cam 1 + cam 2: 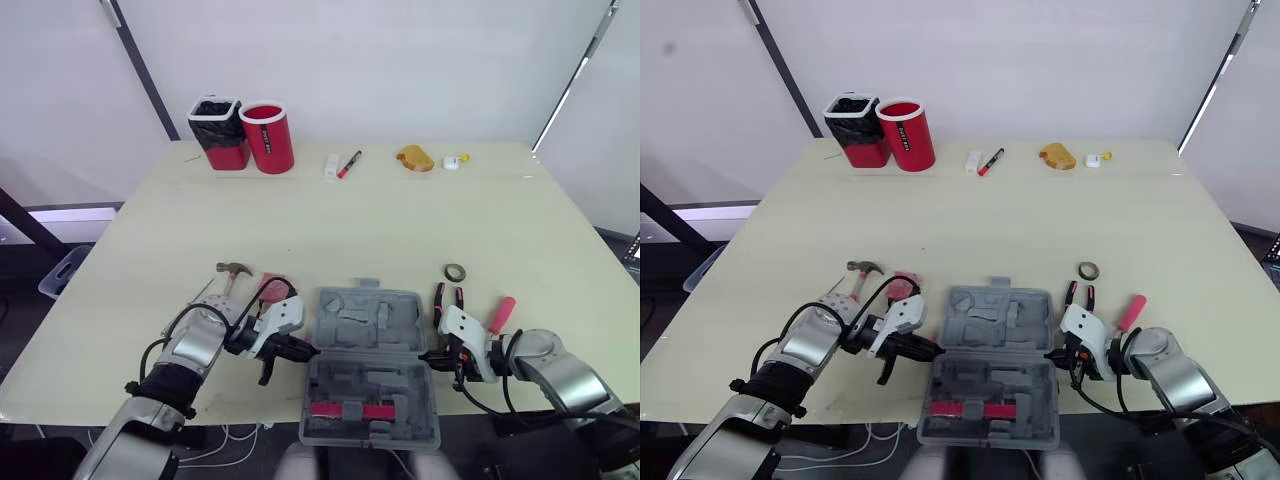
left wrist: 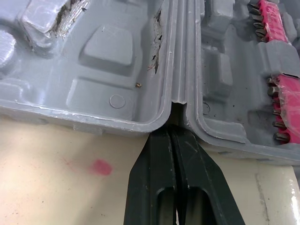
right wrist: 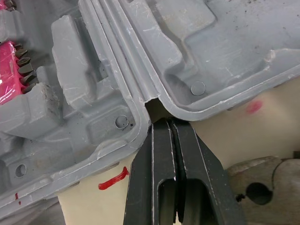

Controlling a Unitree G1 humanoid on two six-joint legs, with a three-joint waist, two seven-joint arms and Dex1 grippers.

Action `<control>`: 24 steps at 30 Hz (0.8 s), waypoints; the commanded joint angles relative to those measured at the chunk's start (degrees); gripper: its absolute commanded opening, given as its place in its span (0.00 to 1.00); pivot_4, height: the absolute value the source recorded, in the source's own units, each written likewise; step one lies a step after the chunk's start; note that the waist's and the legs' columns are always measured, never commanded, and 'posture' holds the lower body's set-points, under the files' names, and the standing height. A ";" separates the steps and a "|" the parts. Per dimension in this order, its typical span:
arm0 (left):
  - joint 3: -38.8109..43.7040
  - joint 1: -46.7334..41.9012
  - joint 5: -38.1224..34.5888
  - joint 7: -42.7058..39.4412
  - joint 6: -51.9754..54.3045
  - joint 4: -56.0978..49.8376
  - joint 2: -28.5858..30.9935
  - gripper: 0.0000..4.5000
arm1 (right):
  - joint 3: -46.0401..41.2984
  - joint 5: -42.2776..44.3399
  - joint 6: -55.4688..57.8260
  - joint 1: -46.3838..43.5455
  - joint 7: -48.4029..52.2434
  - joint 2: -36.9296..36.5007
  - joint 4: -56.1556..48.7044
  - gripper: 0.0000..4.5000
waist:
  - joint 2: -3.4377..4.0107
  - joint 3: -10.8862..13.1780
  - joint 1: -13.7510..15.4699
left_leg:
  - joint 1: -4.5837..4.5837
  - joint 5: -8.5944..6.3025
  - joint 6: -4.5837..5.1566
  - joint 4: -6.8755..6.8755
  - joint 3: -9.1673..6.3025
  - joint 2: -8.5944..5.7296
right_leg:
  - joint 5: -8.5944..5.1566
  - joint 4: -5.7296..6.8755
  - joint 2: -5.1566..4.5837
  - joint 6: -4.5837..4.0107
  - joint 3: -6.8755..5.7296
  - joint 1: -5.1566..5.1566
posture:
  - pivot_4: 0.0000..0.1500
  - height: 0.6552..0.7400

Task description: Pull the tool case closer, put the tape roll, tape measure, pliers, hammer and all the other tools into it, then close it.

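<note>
Head view: open grey tool case [image 1: 368, 360] at the near edge of the bench [image 1: 380, 220], flanked at its hinge line by left end effector [image 1: 305, 350] and right end effector [image 1: 428, 356]. Hammer [image 1: 232, 270] left of the case, pliers [image 1: 448, 298] and tape roll [image 1: 455, 272] to its right.

Left wrist view: fingers [image 2: 154, 183] pressed together, tips at the hinge notch.

Right wrist view: fingers [image 3: 161, 164] likewise closed tight, tips at the opposite notch.
</note>
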 commanded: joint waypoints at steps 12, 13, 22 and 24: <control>-2.72 2.78 -0.17 -0.20 0.61 -3.53 0.48 0.02 | -0.61 1.06 -0.42 0.53 -0.18 -0.13 -1.99 0.00 | 0.00 0.00 -0.02 | 0.00 0.00 0.00 0.00 0.00 0.00 | 0.00 -0.01 0.00 0.00 0.00 0.00 | 1.00 1.00; -2.82 2.89 -0.18 -0.15 0.75 -3.73 0.42 0.02 | -0.71 1.19 -0.23 0.60 -0.09 -0.28 -2.26 0.00 | 0.00 0.00 0.00 | 0.00 0.00 0.00 0.00 0.00 0.00 | 0.00 -0.01 0.00 0.00 0.00 0.00 | 1.00 1.00; -3.42 2.34 0.13 0.32 0.37 -3.10 -0.16 0.02 | -0.90 1.42 -0.06 0.79 0.25 -0.96 -2.42 0.00 | 0.00 0.00 0.10 | 0.00 0.00 0.00 0.01 0.01 0.00 | 0.00 -0.01 -0.01 0.00 0.00 0.01 | 1.00 1.00; -3.58 2.29 0.14 0.43 0.28 -3.19 -0.45 0.02 | -1.26 1.51 -0.01 0.90 0.27 -1.21 -2.36 0.00 | 0.00 0.00 0.12 | 0.00 0.00 0.00 0.01 0.01 0.00 | 0.00 -0.01 -0.01 0.00 0.00 0.01 | 1.00 1.00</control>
